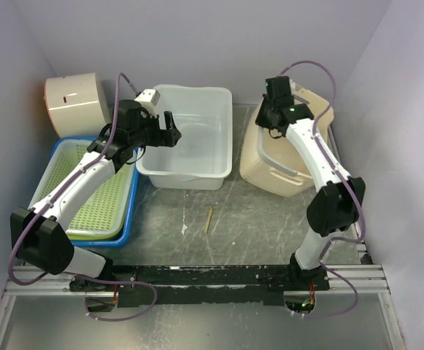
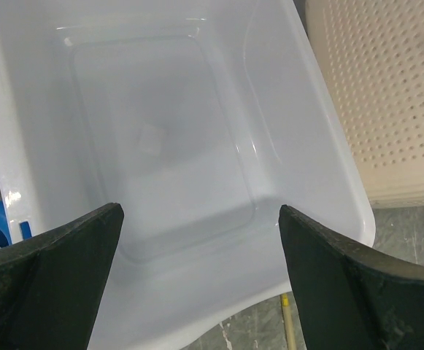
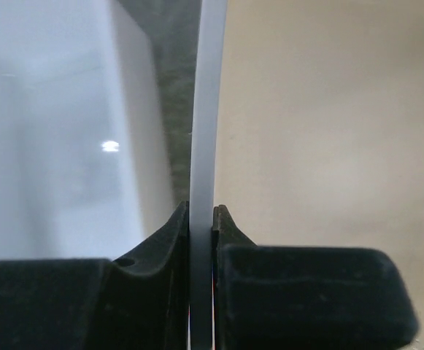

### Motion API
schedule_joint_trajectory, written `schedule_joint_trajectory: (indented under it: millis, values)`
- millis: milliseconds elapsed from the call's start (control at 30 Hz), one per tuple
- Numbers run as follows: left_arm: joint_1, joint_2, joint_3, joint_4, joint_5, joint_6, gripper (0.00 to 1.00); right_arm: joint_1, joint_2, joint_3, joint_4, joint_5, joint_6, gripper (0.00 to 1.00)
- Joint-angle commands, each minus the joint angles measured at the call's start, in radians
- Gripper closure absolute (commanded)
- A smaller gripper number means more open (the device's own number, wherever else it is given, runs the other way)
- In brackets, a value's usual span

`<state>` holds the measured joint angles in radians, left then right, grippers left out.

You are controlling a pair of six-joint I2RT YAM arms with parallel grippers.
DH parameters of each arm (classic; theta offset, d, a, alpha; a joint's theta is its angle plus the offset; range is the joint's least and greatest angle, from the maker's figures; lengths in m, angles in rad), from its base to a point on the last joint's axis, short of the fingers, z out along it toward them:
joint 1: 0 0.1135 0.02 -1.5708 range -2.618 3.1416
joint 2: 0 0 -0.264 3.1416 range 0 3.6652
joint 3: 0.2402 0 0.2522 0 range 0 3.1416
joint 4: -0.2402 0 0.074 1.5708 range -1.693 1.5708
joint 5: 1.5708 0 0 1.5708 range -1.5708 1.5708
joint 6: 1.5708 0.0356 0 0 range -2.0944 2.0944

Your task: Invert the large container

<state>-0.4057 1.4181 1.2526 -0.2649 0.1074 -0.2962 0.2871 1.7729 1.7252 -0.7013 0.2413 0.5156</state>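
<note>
Jaws of the right gripper (image 3: 201,213) clamp the pale rim of the beige basket (image 1: 264,172) at far right. The left gripper (image 2: 199,216), fingers apart, hovers over the white tub (image 1: 186,177) just left of it.

White tub (image 1: 190,138), centre, upright. Beige basket (image 1: 281,166), just right of the tub, with a white handle. Left gripper (image 1: 174,130), jaws apart, over the tub's left rim. Right gripper (image 1: 272,120) at the basket's left rim. Green tray (image 1: 95,197) nested in blue tray (image 1: 130,220), left. Cream drum (image 1: 76,106), back left. Stick (image 1: 209,218) on table (image 1: 255,233).
</note>
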Motion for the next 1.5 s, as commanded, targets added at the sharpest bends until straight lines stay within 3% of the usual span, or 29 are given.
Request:
schedule_joint_trajectory:
  millis: [0, 267, 567, 633, 700, 767, 900, 1300, 1333, 1400, 1467]
  values:
    - [0.001, -0.006, 0.026, -0.001, 0.0, 0.012, 0.0, -0.077, -0.154, 0.051, 0.19, -0.298, -0.03, 1.0]
    - [0.001, 0.013, 0.056, 0.001, 0.12, -0.002, 0.02, -0.371, -0.229, -0.178, 0.494, -0.874, 0.123, 1.0]
    - [-0.001, 0.064, 0.084, -0.011, 0.175, -0.092, 0.04, -0.497, -0.174, -0.36, 0.724, -1.186, 0.278, 1.0]
    - [-0.016, 0.074, 0.092, -0.017, 0.146, -0.094, 0.0, -0.53, -0.15, -0.422, 0.815, -1.242, 0.353, 1.0]
    - [-0.046, 0.101, 0.134, -0.067, 0.08, -0.08, 0.0, -0.555, -0.128, -0.472, 0.892, -1.266, 0.414, 1.0]
    - [-0.065, 0.125, 0.165, -0.09, 0.068, -0.077, 0.0, -0.571, -0.098, -0.463, 0.834, -1.244, 0.377, 1.0]
    - [-0.082, 0.13, 0.17, -0.042, 0.117, -0.103, 0.0, -0.585, -0.054, -0.4, 0.628, -1.14, 0.246, 0.85]
    - [-0.133, 0.187, 0.239, 0.028, 0.25, -0.163, 0.0, -0.631, 0.005, -0.344, 0.489, -1.005, 0.164, 0.76]
    - [-0.135, 0.19, 0.24, 0.027, 0.257, -0.165, 0.0, -0.645, 0.019, -0.333, 0.478, -1.007, 0.163, 0.78]
    - [-0.139, 0.194, 0.237, 0.03, 0.263, -0.168, 0.01, -0.666, 0.049, -0.342, 0.531, -1.062, 0.215, 0.97]
    - [-0.142, 0.194, 0.233, 0.032, 0.264, -0.17, 0.0, -0.671, 0.055, -0.371, 0.614, -1.103, 0.277, 1.0]
